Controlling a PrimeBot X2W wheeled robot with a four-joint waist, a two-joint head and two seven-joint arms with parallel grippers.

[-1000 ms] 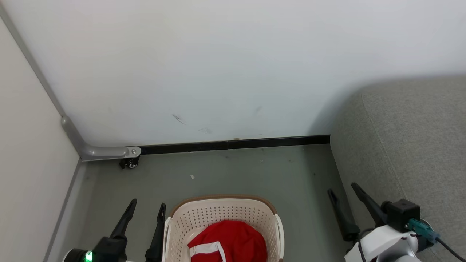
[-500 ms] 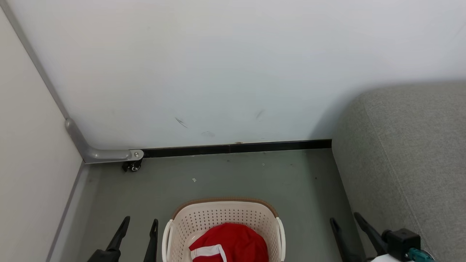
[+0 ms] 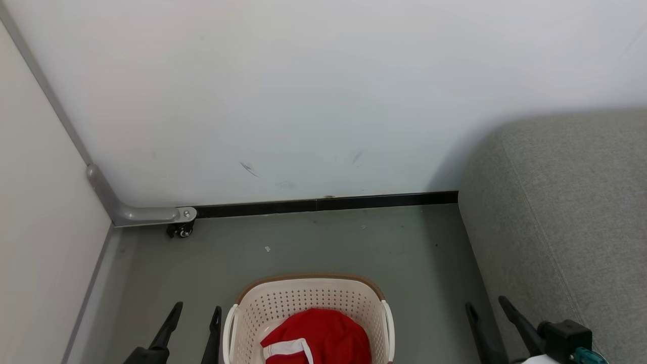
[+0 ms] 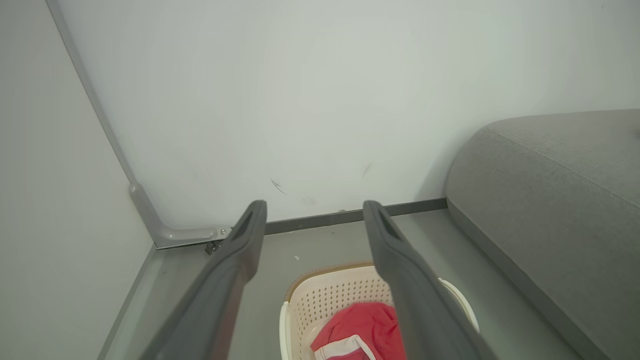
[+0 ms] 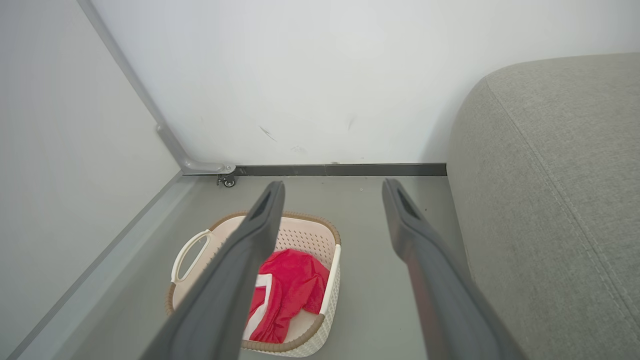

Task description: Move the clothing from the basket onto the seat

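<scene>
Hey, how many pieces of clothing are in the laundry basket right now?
1 distinguishable: red clothing with white trim, bunched in the basket. Another piece may be hidden within or under it.

I am facing a scuffed white wall point(image 3: 323, 91) meeting a grey floor point(image 3: 328, 242) along a black baseboard point(image 3: 323, 203); a wheeled pale panel point(image 3: 35, 227) is standing leftward.

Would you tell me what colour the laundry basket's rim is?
Brown, on the oval cream plastic basket; best seen in the right wrist view.
</scene>
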